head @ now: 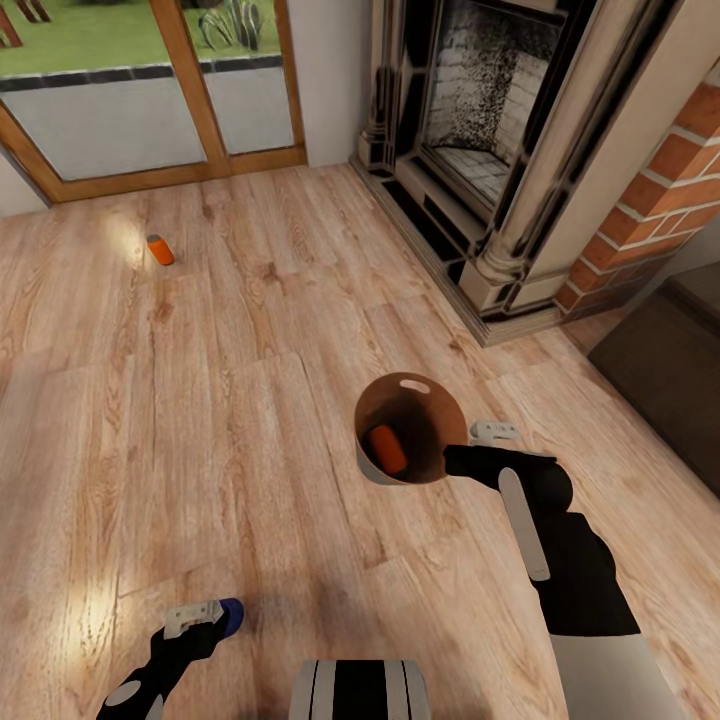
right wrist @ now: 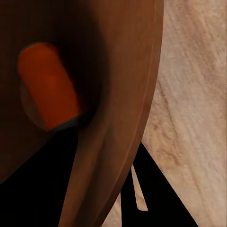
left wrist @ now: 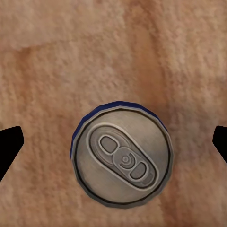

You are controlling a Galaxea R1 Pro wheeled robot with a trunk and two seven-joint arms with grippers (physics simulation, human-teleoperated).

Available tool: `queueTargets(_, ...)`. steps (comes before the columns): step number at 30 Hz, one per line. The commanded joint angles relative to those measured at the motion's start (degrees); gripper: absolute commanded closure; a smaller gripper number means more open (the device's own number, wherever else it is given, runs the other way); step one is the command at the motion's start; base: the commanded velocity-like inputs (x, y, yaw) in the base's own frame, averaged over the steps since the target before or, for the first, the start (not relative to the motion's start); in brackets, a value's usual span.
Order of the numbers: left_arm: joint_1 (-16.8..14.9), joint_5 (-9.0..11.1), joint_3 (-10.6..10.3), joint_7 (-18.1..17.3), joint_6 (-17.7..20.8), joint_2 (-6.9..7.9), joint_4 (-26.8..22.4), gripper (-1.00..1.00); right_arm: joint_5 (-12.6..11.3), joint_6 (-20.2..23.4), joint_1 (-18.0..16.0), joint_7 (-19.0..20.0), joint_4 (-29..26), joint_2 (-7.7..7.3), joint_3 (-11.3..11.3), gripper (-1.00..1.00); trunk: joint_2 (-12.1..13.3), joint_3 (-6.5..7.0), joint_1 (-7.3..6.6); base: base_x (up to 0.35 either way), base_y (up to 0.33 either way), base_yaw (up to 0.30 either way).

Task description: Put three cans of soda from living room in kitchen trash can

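The tash can (head: 440, 408), pale outside and brown inside, hangs just above the floor with my right gripper (head: 463, 447) shut on its rim. One orange can of soda (head: 388, 448) lies inside it, and the right wrist view shows that orange can (right wrist: 47, 85) against the brown wall (right wrist: 118, 71). A second orange can (head: 160, 249) lies on the floor far to the left, near the glass doors. The dark blue can (head: 233, 616) stands upright on the floor by my left gripper (head: 205, 617). In the left wrist view its silver top (left wrist: 122, 153) sits between the wide-apart fingertips (left wrist: 9, 146), untouched.
A brick-and-stone fireplace (head: 500, 150) takes up the back right. Wood-framed glass doors (head: 150, 90) close off the back left. A dark low piece of furniture (head: 670, 370) stands at the right edge. Pale wood floor (head: 250, 400) stretches between the cans.
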Motion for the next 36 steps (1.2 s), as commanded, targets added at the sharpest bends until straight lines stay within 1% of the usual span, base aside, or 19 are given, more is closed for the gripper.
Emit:
queueTargets(1,0.0,0.0,0.0,0.0,0.0,0.0,0.0,-1.0,-1.2,-0.1,0.0,0.0,0.0,0.01,0.0,1.0,0.0,0.0,-0.01,0.0,0.0,0.0)
queueTargets(7,0.0,0.0,0.0,0.0,0.0,0.0,0.0,-1.0,-1.4,-0.1,0.0,0.0,-0.1,0.01,0.0,1.0,0.0,0.0,-0.01,0.0,0.0,0.0)
queueTargets(13,0.0,0.0,0.0,0.0,0.0,0.0,0.0,-1.0,-1.4,-0.1,0.0,0.0,-0.1,0.01,0.0,1.0,-2.4,-1.07,1.31,0.0,0.0,0.0)
queueTargets(23,0.0,0.0,0.0,0.0,0.1,-0.03,0.0,-1.0,-1.4,-0.1,0.0,0.0,-0.1,0.01,0.1,1.0,-2.4,-1.07,1.31,0.0,0.0,0.0)
queueTargets(30,0.0,0.0,0.0,0.0,0.1,0.0,0.0,-1.0,-1.4,-0.1,0.0,0.0,-0.1,0.01,0.1,1.0,-5.2,-2.33,2.85,0.0,0.0,0.0)
queueTargets(36,0.0,0.0,0.0,0.0,0.1,-0.02,0.0,-1.0,-1.4,-0.1,0.0,0.0,-0.1,0.01,0.1,1.0,-5.2,-2.33,2.85,0.0,0.0,0.0)
